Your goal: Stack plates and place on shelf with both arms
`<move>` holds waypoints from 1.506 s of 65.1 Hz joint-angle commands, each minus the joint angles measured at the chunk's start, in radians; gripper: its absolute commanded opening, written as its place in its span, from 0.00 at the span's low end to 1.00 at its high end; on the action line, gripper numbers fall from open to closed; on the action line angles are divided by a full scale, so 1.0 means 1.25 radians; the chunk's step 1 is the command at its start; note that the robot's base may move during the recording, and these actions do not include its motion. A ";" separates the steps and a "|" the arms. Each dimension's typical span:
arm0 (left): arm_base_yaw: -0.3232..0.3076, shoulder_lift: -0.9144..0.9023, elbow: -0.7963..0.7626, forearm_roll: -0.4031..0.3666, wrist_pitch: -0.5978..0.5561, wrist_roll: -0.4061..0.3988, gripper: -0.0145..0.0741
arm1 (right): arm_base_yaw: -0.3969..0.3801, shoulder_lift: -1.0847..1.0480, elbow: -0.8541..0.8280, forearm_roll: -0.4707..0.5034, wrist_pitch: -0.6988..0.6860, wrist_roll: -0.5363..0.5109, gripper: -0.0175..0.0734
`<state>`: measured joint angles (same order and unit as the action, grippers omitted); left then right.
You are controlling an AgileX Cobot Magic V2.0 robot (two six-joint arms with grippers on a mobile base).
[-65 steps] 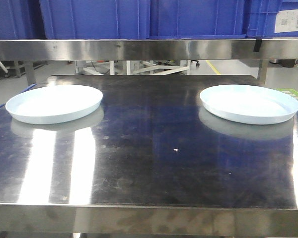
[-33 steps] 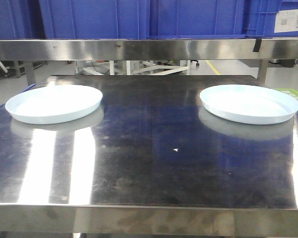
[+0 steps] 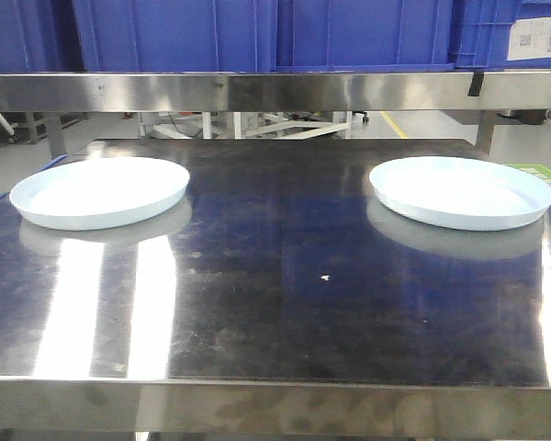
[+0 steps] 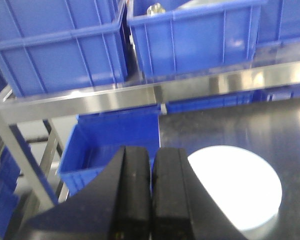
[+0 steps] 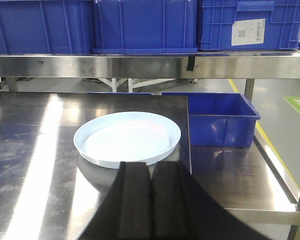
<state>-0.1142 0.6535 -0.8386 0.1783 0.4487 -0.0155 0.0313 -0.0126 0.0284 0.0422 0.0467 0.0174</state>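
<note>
Front view: you see the left pale blue round plastic plate (image 3: pixel 98 191) at 9 o'clock and the right plate (image 3: pixel 461 191) at 3 o'clock, well apart.

Left wrist view: your left gripper (image 4: pixel 151 185) is pinched closed and empty, with the left plate at 3 o'clock.

Right wrist view: your right gripper (image 5: pixel 151 200) is closed and empty, with the right plate at 12 o'clock.

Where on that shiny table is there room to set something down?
Bare: the wide middle strip between the left plate and the right plate, and the table in front of them. Crowded: the shelf above, packed with blue bins.
</note>
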 commanded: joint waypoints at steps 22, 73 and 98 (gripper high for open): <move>-0.007 0.004 -0.030 -0.048 -0.104 -0.003 0.27 | -0.005 -0.014 0.001 -0.006 -0.113 -0.003 0.26; -0.007 0.043 -0.030 -0.056 -0.041 -0.003 0.27 | -0.005 0.598 -0.503 -0.012 0.134 -0.006 0.26; -0.007 0.043 -0.030 -0.068 -0.041 -0.003 0.27 | -0.005 0.647 -0.527 -0.005 0.058 -0.005 0.26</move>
<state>-0.1142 0.7033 -0.8386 0.1083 0.4775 -0.0155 0.0313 0.7954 -0.5907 0.0363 0.2481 0.0174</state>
